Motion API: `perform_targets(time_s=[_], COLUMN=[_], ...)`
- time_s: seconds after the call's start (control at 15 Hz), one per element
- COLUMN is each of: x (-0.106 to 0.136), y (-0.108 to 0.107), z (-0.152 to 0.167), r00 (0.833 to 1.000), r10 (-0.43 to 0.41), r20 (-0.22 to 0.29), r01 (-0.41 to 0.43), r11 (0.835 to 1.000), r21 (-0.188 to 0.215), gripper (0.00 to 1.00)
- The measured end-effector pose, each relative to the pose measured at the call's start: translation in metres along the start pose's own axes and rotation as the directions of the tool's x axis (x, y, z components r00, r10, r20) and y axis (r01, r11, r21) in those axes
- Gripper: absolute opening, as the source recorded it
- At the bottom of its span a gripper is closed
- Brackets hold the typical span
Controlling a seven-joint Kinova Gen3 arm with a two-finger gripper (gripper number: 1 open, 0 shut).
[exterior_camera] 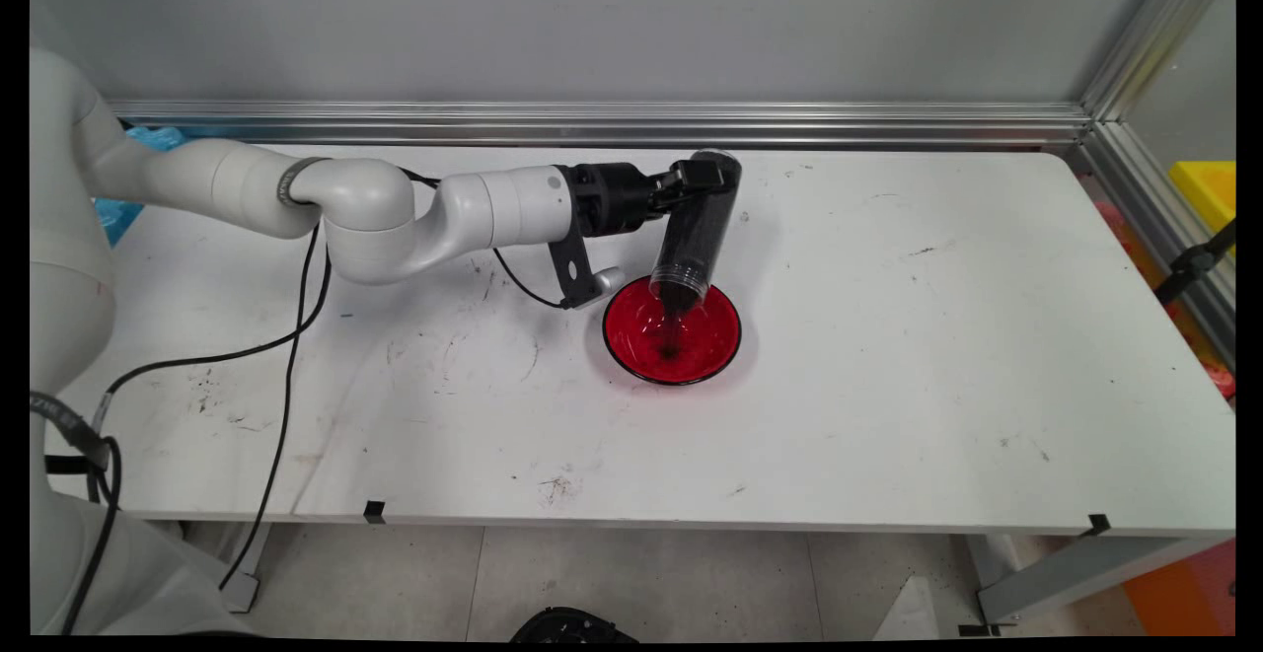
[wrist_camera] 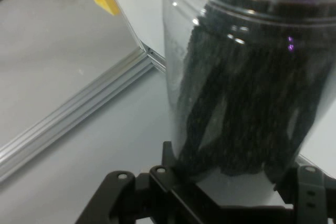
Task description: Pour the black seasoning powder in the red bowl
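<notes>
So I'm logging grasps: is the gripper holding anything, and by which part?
Yes. The gripper holds a clear jar of dark stuff near its base end, tipped mouth-down over the red bowl.

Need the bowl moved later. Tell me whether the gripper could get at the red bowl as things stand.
Probably not: the gripper is shut on the clear jar, tipped mouth-down over the red bowl with dark material spilling in, so it has no free grasp.

The hand (exterior_camera: 703,177) is black, on a white arm (exterior_camera: 375,208). The jar (exterior_camera: 696,228) is clear, filled with black grainy stuff. The bowl (exterior_camera: 715,336) at the jar's 6 o'clock is glossy translucent red with a dark rim and a black patch in its middle. The counter (exterior_camera: 888,336) is white, smudged with dark scuffs.
</notes>
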Motion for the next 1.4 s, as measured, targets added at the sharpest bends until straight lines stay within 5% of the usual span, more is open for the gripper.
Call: perform_targets(time_s=[1.4], x=[0.0026], y=[0.0001], z=[-0.0068], r00=[0.996], r10=[0.087], r20=[0.016], r01=[-0.087], r11=[0.996], r21=[0.017], gripper=[0.00])
